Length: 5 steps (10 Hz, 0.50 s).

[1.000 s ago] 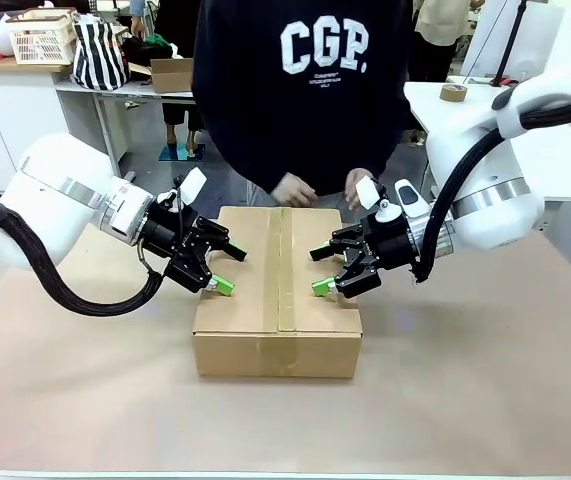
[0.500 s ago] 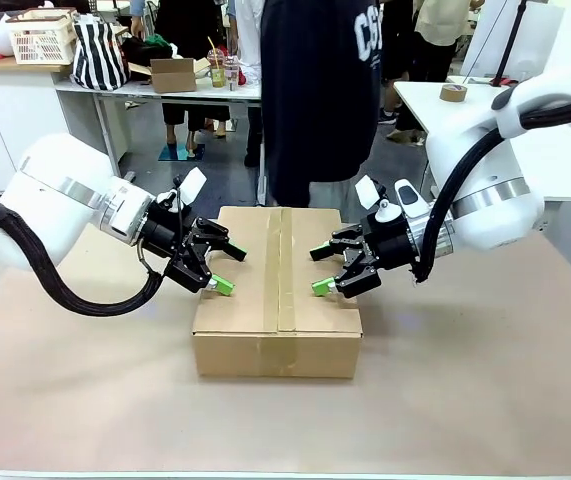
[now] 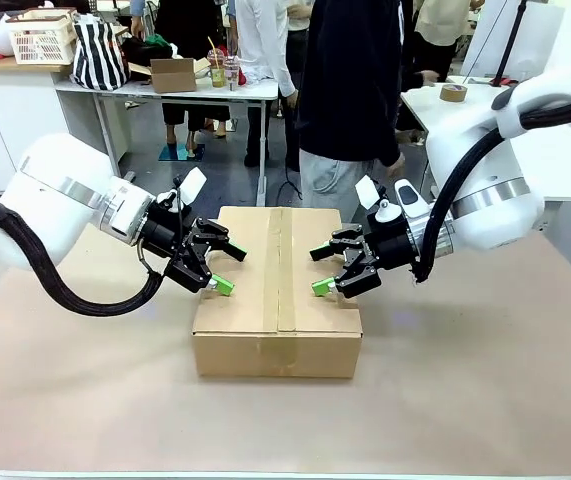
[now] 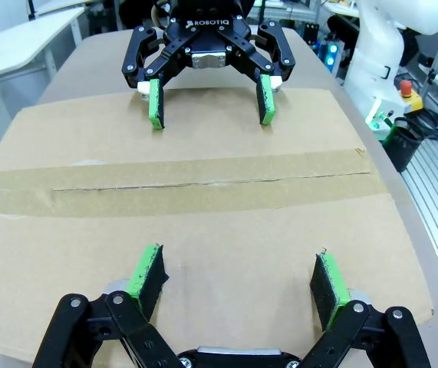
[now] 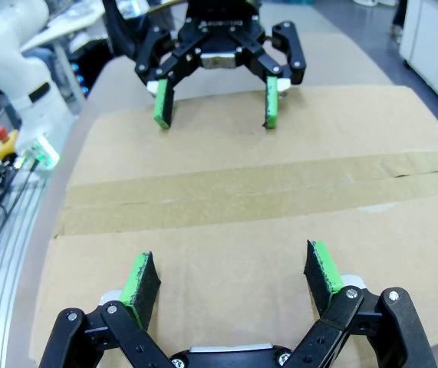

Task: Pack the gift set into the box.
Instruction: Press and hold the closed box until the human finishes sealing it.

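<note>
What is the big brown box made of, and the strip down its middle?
The box looks like matte brown cardboard: dull faces and crisp folded edges. The strip seems to be brown packing tape, slightly darker and smoother, covering the flap seam. Whether it is paper or plastic is unclear.

The large, shallow, brown corrugated cardboard box is sitting flat and square-on in the middle of the tan table. Its top flaps are lying shut and level. A strip of brown tape is running along the centre seam, from the near edge across to the far edge.
</note>
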Tool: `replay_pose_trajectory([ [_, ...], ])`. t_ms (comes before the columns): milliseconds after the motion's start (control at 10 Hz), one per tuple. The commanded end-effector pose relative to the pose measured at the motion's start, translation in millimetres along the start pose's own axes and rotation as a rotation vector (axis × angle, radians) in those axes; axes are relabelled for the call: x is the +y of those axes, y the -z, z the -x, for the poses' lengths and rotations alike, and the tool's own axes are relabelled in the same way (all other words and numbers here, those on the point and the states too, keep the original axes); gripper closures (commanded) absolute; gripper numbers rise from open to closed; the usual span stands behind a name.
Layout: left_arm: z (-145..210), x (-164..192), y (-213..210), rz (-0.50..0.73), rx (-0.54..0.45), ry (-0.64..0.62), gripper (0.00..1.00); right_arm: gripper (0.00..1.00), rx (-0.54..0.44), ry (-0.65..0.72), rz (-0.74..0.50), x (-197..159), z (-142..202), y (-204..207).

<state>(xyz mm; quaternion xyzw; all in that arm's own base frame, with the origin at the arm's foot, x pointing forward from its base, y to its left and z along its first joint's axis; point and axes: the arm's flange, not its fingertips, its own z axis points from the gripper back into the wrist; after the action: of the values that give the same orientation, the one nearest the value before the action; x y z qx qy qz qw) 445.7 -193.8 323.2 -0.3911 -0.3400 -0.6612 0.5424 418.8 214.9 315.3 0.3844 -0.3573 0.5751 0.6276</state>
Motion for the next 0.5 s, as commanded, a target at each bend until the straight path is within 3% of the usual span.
replay_pose_trajectory([
  [0,1.6,-0.6,0.0,0.011,-0.006,-0.011,0.00,0.00,-0.009,0.016,0.002,1.7,2.9,0.2],
  [400,1.6,-0.6,0.0,0.011,-0.006,-0.011,0.00,0.00,-0.009,0.016,0.002,1.7,2.9,0.2],
])
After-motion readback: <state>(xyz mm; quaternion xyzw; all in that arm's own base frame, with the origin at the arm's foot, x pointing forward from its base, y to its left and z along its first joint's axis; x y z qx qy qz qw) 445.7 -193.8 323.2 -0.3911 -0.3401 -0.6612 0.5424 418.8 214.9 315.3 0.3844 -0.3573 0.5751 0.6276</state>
